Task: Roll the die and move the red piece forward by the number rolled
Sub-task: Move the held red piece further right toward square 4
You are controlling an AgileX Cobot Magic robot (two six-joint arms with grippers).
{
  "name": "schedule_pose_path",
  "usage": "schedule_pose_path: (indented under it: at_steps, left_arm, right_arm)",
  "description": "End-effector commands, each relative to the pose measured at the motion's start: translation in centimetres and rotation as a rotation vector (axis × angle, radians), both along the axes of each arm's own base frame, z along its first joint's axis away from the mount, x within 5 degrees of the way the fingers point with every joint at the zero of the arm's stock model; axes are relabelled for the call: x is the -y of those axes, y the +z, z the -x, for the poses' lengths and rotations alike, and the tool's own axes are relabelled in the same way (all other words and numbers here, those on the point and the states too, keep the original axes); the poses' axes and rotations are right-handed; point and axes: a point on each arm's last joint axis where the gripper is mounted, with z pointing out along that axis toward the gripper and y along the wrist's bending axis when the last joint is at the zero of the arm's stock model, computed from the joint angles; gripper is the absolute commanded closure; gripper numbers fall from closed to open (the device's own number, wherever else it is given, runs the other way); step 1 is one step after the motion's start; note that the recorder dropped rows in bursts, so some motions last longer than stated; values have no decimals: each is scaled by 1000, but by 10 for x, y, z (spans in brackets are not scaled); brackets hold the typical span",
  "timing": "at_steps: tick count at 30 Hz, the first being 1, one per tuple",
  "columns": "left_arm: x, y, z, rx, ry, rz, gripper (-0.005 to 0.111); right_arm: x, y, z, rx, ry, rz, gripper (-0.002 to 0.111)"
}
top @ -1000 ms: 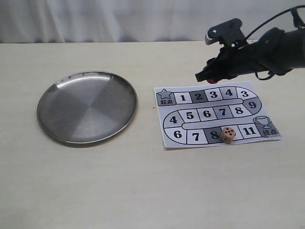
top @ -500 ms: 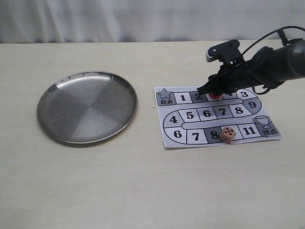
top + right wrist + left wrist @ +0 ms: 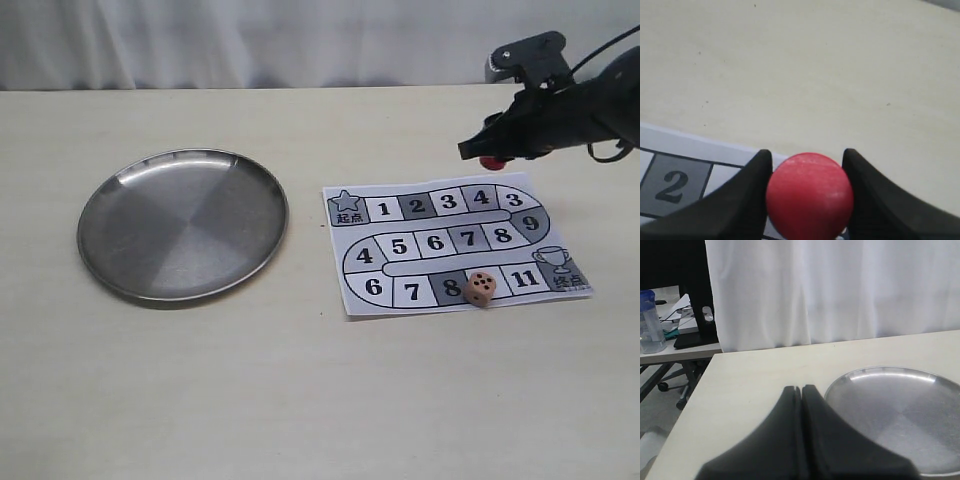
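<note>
Exterior view: the right gripper (image 3: 478,152) grips the red piece (image 3: 490,161) just beyond the board's (image 3: 352,300) far edge, while the die (image 3: 481,289) sits between squares 8 and 11.

Left wrist view: the left gripper (image 3: 801,389), jaws pressed together, is near the plate (image 3: 900,405).

Right wrist view: the fingers (image 3: 747,200) pinch the red piece.

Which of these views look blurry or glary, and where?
Exterior view: sharp, soft sheen on the metal plate. Left wrist view: the shut left gripper is blurred up close. Right wrist view: the red piece is slightly soft, the board's 2 legible.
</note>
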Motion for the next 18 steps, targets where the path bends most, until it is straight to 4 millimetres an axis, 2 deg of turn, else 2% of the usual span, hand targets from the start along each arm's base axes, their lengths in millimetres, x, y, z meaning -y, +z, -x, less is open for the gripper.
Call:
schedule_pose_path:
  at_steps: [1,5,10,12,15,18]
  left_arm:
    - [1,1,0,12,-9,-6,107]
    - [1,1,0,12,-9,-6,107]
    - [1,1,0,12,-9,-6,107]
    - [1,1,0,12,-9,-6,107]
    - [1,1,0,12,-9,-6,107]
    - [1,1,0,12,-9,-6,107]
  right_arm:
    - [0,-33,-2,-82,0,2,104]
    - [0,-63,-2,-152,-1,4,104]
    - [0,-63,-2,-154,0,4,104]
    - [0,-55,-2,-137,1,2,104]
    - [0,-30,-1,-79,3,-1,104]
    - [5,25,4,54,-7,-3,104]
